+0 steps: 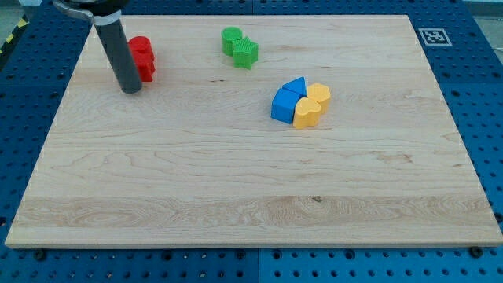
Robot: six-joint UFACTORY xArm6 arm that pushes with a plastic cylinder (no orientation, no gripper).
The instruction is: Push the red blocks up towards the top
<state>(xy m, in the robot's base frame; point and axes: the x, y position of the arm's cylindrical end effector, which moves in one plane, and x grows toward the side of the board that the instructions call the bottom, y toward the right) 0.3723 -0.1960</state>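
Note:
Two red blocks (143, 58) sit pressed together near the view's top left of the wooden board (251, 196); their shapes are partly hidden by the rod. My tip (130, 88) rests on the board just left of and slightly below the red blocks, touching or almost touching them. Two green blocks (240, 45) lie together at the view's top centre. Two blue blocks (287, 100) and two yellow blocks (312, 106) form one cluster right of centre.
The board's edges meet a blue perforated table (479, 94) on all sides. A black and white marker tag (432, 36) sits off the board's top right corner.

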